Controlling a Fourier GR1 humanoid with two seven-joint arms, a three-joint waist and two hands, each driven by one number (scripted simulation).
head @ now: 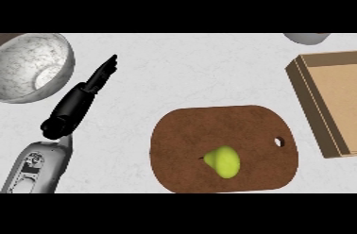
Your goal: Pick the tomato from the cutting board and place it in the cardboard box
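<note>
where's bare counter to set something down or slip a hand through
Widest bare patch: upper middle, between the left robot hand, cutting board and cardboard box. A narrower lane runs between board and box. The board's near half holds the yellow-green pear; the marbled bowl crowds the far left.

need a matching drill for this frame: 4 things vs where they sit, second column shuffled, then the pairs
Things:
1. pear
2. cardboard box
3. marbled bowl
4. left hand

Places:
A. right edge of the view
B. on the cutting board
C. just right of the bowl, fingers straight, pointing away from the robot
D. upper left corner

Pairs: 1-B, 2-A, 3-D, 4-C
</note>
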